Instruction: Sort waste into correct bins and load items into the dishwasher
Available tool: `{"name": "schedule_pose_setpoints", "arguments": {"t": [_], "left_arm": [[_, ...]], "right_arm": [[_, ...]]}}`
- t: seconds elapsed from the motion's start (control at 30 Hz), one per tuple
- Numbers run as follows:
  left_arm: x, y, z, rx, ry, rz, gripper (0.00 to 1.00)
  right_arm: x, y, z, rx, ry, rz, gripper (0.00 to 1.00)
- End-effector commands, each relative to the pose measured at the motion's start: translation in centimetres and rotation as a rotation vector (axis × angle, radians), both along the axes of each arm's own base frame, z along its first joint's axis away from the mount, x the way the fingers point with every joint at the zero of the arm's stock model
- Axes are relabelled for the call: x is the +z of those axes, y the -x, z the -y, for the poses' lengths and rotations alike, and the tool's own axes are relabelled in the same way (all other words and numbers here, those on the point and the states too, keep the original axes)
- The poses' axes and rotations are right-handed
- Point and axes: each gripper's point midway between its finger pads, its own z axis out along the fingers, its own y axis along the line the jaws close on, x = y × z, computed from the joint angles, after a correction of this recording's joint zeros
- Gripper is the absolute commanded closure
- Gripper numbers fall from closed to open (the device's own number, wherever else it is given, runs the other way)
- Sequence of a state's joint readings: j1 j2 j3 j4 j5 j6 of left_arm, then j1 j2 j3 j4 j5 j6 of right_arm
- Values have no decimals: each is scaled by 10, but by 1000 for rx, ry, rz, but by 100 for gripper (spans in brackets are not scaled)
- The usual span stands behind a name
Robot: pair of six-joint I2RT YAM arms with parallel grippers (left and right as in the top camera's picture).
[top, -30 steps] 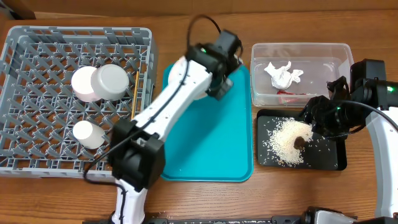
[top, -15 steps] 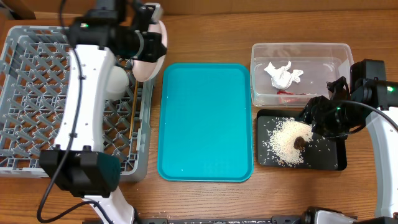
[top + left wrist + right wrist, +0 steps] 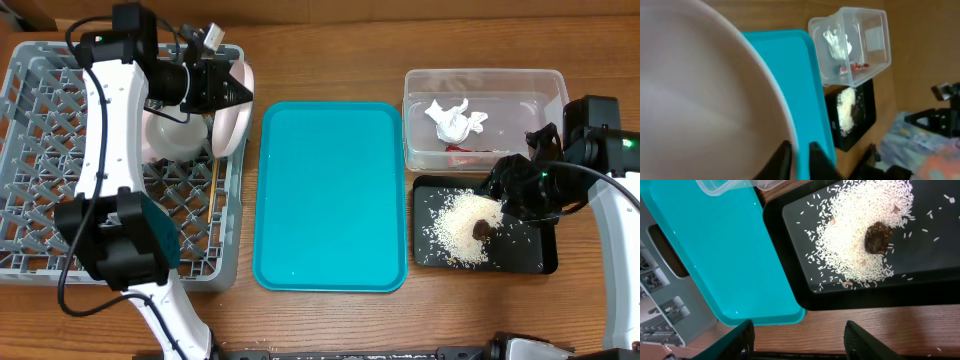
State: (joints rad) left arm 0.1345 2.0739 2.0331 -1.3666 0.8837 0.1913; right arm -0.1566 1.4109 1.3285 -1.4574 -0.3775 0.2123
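On the wooden table [image 3: 330, 40] lie a dish rack [image 3: 40, 270], teal tray [image 3: 330, 200], clear tub [image 3: 480, 72] and, seemingly abutting, black tray [image 3: 530, 255].

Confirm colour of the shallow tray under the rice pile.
Black tray, clearest in the right wrist view; the rice on it is white.

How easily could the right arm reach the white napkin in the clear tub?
Probably yes. The right gripper hangs open and empty over the black tray, beside the clear tub; the tub has no lid and nothing covers the napkin.
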Motion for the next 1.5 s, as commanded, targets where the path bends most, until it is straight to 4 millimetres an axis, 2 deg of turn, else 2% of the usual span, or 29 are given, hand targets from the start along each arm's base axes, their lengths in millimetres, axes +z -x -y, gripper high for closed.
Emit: {"name": "schedule_pose_setpoints", "arguments": {"t": [0.0, 0.07, 0.1, 0.13, 0.23, 0.37, 0.43, 0.53, 0.6, 0.73, 0.83, 0.9, 0.97, 1.07, 1.17, 1.3, 1.47], "left_arm": [[3, 0, -10, 21, 49, -8, 20], [5, 2, -15, 35, 50, -15, 10], [5, 3, -17, 40, 50, -18, 2], [7, 4, -19, 44, 49, -18, 0], [11, 9, -25, 53, -24, -2, 0], [23, 19, -35, 79, -224, 45, 0], [28, 24, -46, 145, -367, 46, 0], [32, 30, -72, 334, -600, -6, 0], [31, 39, -82, 395, -721, -38, 0], [22, 63, -81, 383, -811, -140, 0], [17, 84, -81, 345, -830, -225, 0], [15, 99, -85, 333, -861, -278, 0], [14, 104, -88, 337, -881, -299, 0], [10, 120, -82, 314, -869, -323, 0], [4, 147, -82, 327, -874, -349, 0], [2, 168, -80, 386, -831, -210, 0], [15, 190, -80, 520, -748, 108, 0]], "right_arm": [[9, -2, 1, 1, 9, 43, 39], [10, -3, 2, 9, 11, 52, 35], [10, -4, 2, 20, 14, 60, 32], [10, -6, 2, 26, 17, 71, 29], [11, -14, 2, 31, 22, 104, 25], [17, -30, 0, 88, 18, 199, 23], [21, -43, -2, 109, 29, 262, 22], [30, -66, -13, 195, 64, 393, 21], [34, -80, -20, 228, 107, 455, 17], [33, -93, -32, 272, 194, 499, 10], [23, -85, -37, 298, 209, 445, 0], [15, -74, -29, 294, 245, 382, 0], [12, -65, -27, 292, 251, 347, 0], [18, -54, -22, 263, 266, 335, 0], [32, -43, -15, 224, 300, 374, 0], [52, -24, -13, 200, 307, 522, 0], [68, 10, -7, 129, 327, 721, 0]]}}
